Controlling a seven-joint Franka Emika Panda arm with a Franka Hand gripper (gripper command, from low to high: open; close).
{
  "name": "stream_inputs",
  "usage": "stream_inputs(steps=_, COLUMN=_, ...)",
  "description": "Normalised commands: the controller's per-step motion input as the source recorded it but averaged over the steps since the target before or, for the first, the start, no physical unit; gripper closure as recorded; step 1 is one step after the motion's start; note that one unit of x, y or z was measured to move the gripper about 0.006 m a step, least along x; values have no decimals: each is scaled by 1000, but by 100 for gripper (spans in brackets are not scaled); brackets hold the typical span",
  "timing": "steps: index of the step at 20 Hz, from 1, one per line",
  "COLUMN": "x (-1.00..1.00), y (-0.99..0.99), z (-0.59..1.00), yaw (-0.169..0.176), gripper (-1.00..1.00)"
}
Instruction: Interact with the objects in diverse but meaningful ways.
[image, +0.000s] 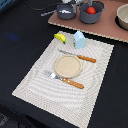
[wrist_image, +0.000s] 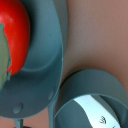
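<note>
Up here, my gripper (image: 80, 6) hangs over the dark grey two-handled pot (image: 92, 14); its jaws stand wide open. The red tomato (image: 91, 10) sits inside that pot. Just beside it, a smaller pot (image: 66, 11) holds the small white elongated piece (image: 64, 10).

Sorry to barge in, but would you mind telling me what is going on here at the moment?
The arm is up at the far end of the table, over two grey pots on a brown board. One pot holds a red tomato; the other pot holds a small white piece. The gripper is open. On the placemat lie a plate, fork and knife, with a banana and carton at its far edge.
</note>
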Motion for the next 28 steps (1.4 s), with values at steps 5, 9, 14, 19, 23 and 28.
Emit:
stream_inputs(steps=5, x=85, y=147, z=-87, yaw=0, gripper=-100)
stream_inputs(steps=9, x=93, y=309, z=-53, yaw=0, gripper=-100)
stream_inputs(steps=14, x=121, y=282, z=-32, yaw=0, gripper=-100)
stream_inputs(steps=19, x=93, y=213, z=-85, yaw=0, gripper=-100)
stream_inputs(steps=23, x=96, y=200, z=-130, yaw=0, gripper=-100)
stream_inputs(steps=28, x=122, y=190, z=-159, yaw=0, gripper=-100)
